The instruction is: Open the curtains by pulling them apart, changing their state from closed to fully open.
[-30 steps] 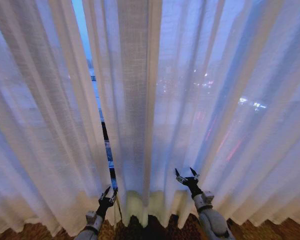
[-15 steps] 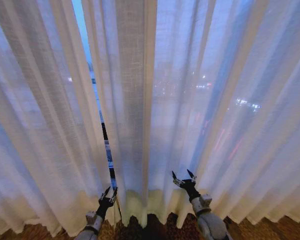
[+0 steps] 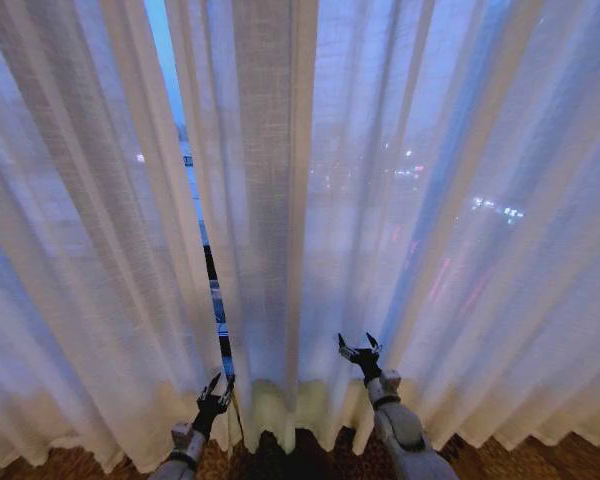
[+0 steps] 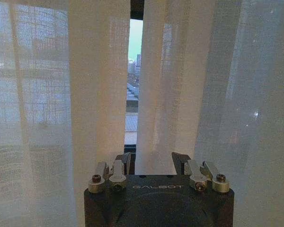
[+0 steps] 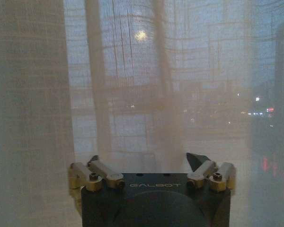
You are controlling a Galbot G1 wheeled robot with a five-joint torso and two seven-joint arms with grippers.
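L end effector (image 3: 218, 388) apart low at curtains (image 3: 280, 200) gap, R end effector (image 3: 359, 349) apart, raised

My left gripper (image 4: 153, 158) sat half open, its two dark fingertips (image 4: 181, 159) apart and holding nothing, aimed at the narrow gap (image 4: 134, 85) between the curtains (image 4: 170, 90). Sheer pleated folds hung on either side of me. Through the slit I saw city buildings (image 4: 132, 92) under a pale sky.

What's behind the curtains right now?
Through the narrow gap between the curtains: sky and city buildings. Through the sheer fabric, only blurred lights. The rest is veiled. Both pincers, left and right, are open.
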